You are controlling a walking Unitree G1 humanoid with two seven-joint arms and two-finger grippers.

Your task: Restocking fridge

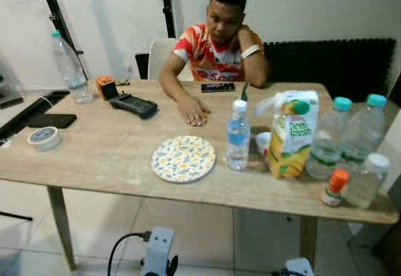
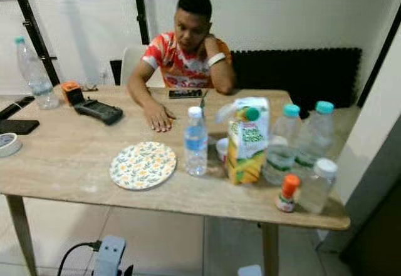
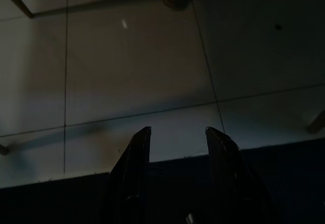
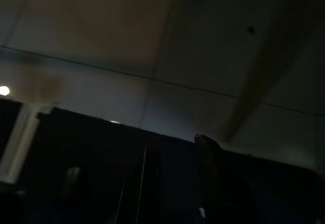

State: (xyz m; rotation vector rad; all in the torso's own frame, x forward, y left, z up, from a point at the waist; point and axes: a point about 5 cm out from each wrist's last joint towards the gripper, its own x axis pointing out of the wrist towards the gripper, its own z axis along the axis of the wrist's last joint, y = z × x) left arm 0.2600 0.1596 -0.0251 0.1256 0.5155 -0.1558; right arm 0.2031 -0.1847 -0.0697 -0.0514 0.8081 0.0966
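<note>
Probably waiting for the fridge, the juice carton [image 1: 291, 137] and water bottles [image 1: 348, 135] stand grouped on the table [image 1: 94, 157], while the left gripper [image 3: 177, 142] hangs parted and empty; the right gripper's [image 4: 175, 176] opening I cannot tell.

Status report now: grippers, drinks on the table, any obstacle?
Left gripper idle, jaws open, over floor tiles. Right gripper idle in shade. Juice carton and water bottle untouched on table. Person's hand rests nearby.

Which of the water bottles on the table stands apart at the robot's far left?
The tall clear bottle with the teal cap, by the orange box. The other bottles cluster at the right end around the juice carton.
</note>
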